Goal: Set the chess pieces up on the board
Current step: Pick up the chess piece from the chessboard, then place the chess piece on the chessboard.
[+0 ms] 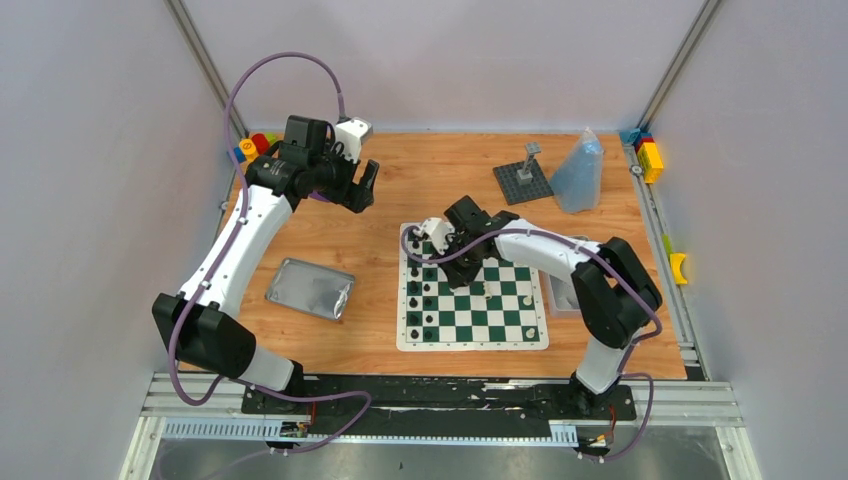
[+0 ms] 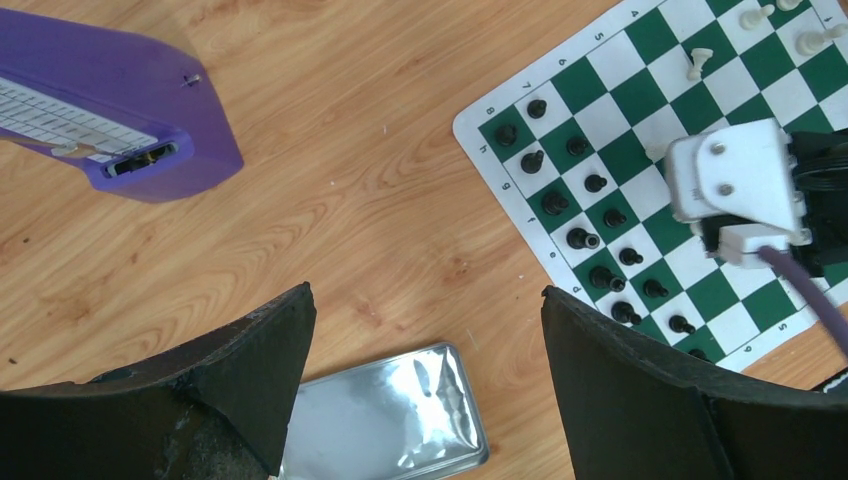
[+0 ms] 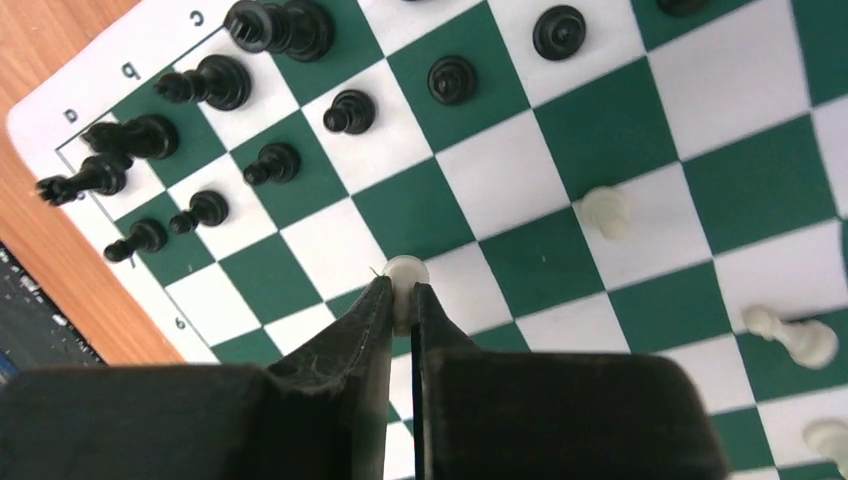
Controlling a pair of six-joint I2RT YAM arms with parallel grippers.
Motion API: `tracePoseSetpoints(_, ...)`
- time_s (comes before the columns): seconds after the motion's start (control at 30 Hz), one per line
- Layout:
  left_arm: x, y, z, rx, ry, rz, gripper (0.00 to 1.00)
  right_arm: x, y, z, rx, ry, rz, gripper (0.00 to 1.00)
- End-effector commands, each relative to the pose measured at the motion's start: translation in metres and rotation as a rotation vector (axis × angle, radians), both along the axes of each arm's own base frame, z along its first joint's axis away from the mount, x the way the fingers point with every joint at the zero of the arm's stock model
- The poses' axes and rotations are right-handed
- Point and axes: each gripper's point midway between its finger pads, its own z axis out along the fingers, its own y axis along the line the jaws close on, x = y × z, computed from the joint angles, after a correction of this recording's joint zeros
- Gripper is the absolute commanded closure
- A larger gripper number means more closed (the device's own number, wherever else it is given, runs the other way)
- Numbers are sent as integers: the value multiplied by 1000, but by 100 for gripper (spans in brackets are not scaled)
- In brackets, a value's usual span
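The green and white board (image 1: 500,305) lies right of the table's middle. Black chess pieces (image 1: 415,305) stand in two columns along its left side, also seen in the left wrist view (image 2: 580,238) and the right wrist view (image 3: 205,85). My right gripper (image 3: 402,290) is shut on a small white piece (image 3: 405,272) just above the board's squares (image 3: 600,130). In the top view that gripper (image 1: 460,268) hangs over the board's upper left part. Other white pieces (image 3: 607,212) stand loose on nearby squares. My left gripper (image 1: 365,190) is open and empty, high over bare wood (image 2: 427,292).
A silver tin (image 1: 311,288) lies left of the board, below my left gripper (image 2: 385,420). A dark grey studded plate with a post (image 1: 522,180) and a blue clear bag (image 1: 580,172) sit at the back right. Toy blocks sit at the back left (image 1: 255,145) and back right (image 1: 648,155).
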Motion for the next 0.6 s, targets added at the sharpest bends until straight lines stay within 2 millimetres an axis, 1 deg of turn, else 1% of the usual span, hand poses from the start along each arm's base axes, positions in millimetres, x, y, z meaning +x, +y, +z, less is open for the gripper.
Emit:
tracePoseSetpoints(0.0, 4, -1, 13, -14, -51, -18, 9, 13, -17, 45, 48, -106, -41, 100)
tracePoseSetpoints(0.1, 4, -3, 13, -26, -44, -24, 9, 20, -38, 57, 47, -141, -89, 100)
tracePoseSetpoints(0.2, 4, -5, 13, -34, -42, -28, 9, 27, -61, 62, 40, -156, -150, 100)
tracePoseSetpoints(0.27, 4, -6, 12, -39, -38, -30, 9, 36, -80, 62, 31, -161, -203, 100)
tracePoseSetpoints(0.4, 5, -8, 10, -46, -29, -34, 9, 50, -109, 56, 24, -150, -283, 100)
tracePoseSetpoints(0.5, 4, -9, 9, -50, -26, -38, 9, 56, -125, 52, 21, -140, -326, 100)
tracePoseSetpoints(0.57, 4, -9, 8, -49, -24, -38, 8, 56, -131, 51, 16, -139, -337, 100)
